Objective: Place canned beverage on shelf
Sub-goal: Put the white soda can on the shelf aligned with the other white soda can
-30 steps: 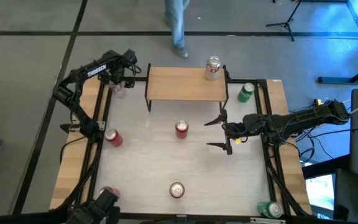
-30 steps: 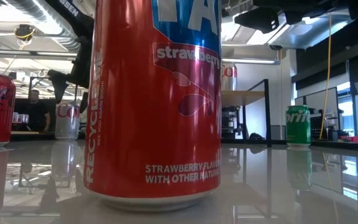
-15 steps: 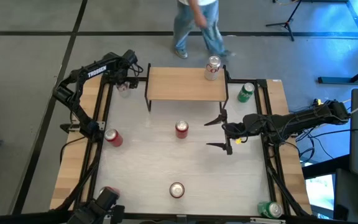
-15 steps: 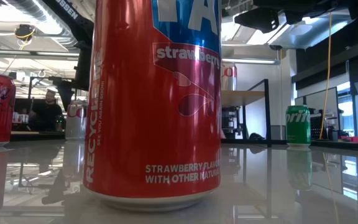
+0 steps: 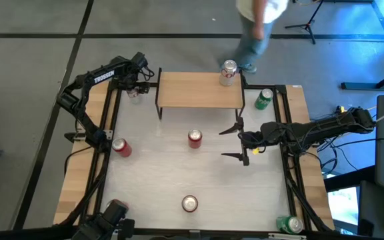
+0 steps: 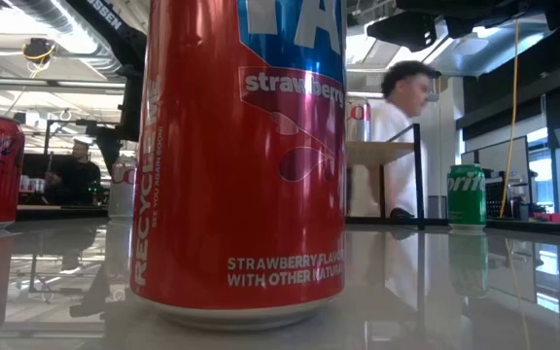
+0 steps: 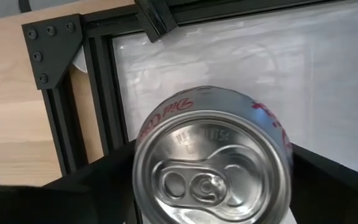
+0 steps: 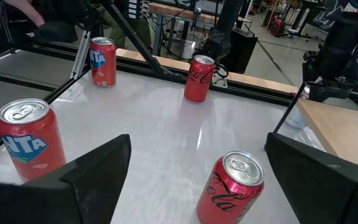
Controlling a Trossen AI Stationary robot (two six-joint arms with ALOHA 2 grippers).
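Note:
A silver can (image 7: 211, 163) stands upright on the table's far left corner (image 5: 134, 93), just left of the shelf (image 5: 200, 90). My left gripper (image 5: 133, 85) is above it, pointing steeply down, closing on it. The shelf is a light-wood top on black legs, and another silver can (image 5: 229, 72) stands at its far right end. My right gripper (image 5: 236, 141) hangs open over the table's right middle, touching nothing, with a red can (image 8: 235, 183) ahead of it. In the low view the far left can (image 6: 122, 185) peeks out behind a big red can (image 6: 241, 156). My left gripper is closing on the silver can with its two fingers (image 7: 98, 186), on opposite sides of the wall just under the top rim (image 7: 143, 155). The fingers come from above, pointing steeply down. The can is upright, and in the low view its base looks down on the table.
Red cans stand at mid-table (image 5: 195, 138), at the left (image 5: 121, 147) and near the front edge (image 5: 189, 203). Green cans stand right of the shelf (image 5: 264, 99) and at the near right corner (image 5: 289, 225). A person (image 5: 255, 20) walks behind the table.
The silver can has slid a little toward the shelf under my left gripper, which has tipped steeper over it. Behind the table a person has walked toward the right.

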